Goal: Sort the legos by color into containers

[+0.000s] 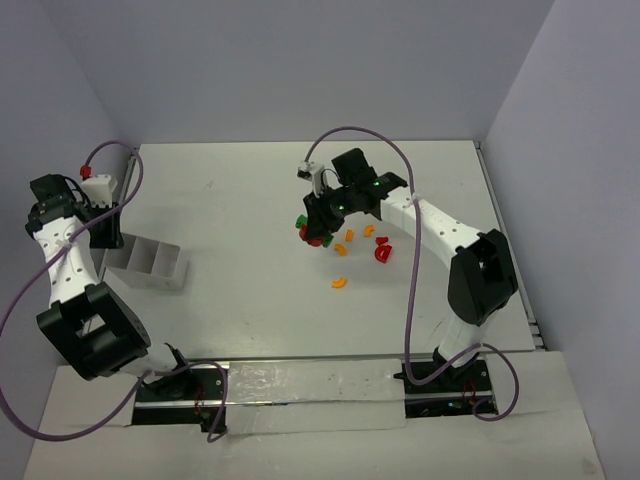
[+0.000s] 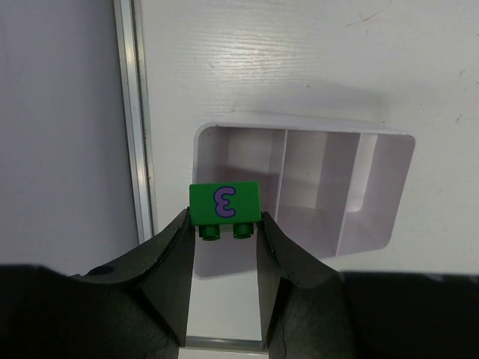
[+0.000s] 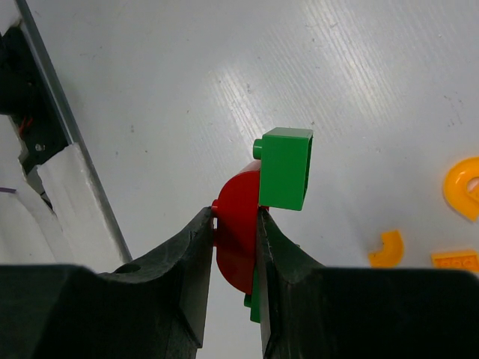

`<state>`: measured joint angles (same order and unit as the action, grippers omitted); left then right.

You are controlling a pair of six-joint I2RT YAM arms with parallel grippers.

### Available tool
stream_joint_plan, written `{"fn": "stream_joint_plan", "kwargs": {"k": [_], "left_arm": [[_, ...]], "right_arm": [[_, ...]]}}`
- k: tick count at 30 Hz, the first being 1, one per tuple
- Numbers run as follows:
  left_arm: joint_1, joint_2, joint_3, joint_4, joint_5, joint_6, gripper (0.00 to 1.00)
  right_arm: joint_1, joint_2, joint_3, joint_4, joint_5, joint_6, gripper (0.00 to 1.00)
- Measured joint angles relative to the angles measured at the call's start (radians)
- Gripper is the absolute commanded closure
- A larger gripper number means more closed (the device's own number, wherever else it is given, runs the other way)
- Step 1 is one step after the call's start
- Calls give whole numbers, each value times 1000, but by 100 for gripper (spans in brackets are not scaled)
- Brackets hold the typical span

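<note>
My left gripper [image 2: 224, 228] is shut on a green block with a purple "3" [image 2: 224, 202] and holds it over the left end compartment of the white three-compartment tray [image 2: 391, 187]. All the compartments I can see are empty. From above, the tray [image 1: 150, 262] lies at the table's left, next to the left gripper [image 1: 103, 238]. My right gripper [image 3: 235, 218] is shut on a red half-disc [image 3: 238, 239], and a green block [image 3: 284, 168] touches its far side. From above, the right gripper [image 1: 316, 226] is at mid-table, with orange half-rings [image 1: 349, 236] and a red piece [image 1: 381, 253] just to its right.
A metal rail [image 2: 138, 112] runs along the table's left edge beside the tray. Loose orange pieces [image 3: 387, 249] lie to the right of my right gripper, and one orange half-ring [image 1: 338, 283] sits nearer the front. Grey walls enclose the table.
</note>
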<state>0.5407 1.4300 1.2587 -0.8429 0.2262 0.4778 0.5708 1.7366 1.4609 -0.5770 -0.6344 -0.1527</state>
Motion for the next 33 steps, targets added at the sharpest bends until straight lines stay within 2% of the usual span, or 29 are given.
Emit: {"fn": "stream_joint_plan", "kwargs": {"k": [9, 13, 21, 25, 33], "left_arm": [[0, 18, 20, 1, -21, 6, 54], [0, 18, 25, 1, -26, 12, 45], [3, 18, 40, -17, -19, 24, 41], [3, 18, 42, -22, -14, 27, 28], [3, 18, 97, -58, 21, 31, 28]], "right_arm": [[22, -7, -4, 1, 3, -28, 100], [23, -12, -9, 1, 3, -33, 100], [23, -12, -10, 1, 3, -40, 100], [26, -12, -10, 1, 3, -40, 100], [39, -13, -10, 1, 10, -49, 100]]}}
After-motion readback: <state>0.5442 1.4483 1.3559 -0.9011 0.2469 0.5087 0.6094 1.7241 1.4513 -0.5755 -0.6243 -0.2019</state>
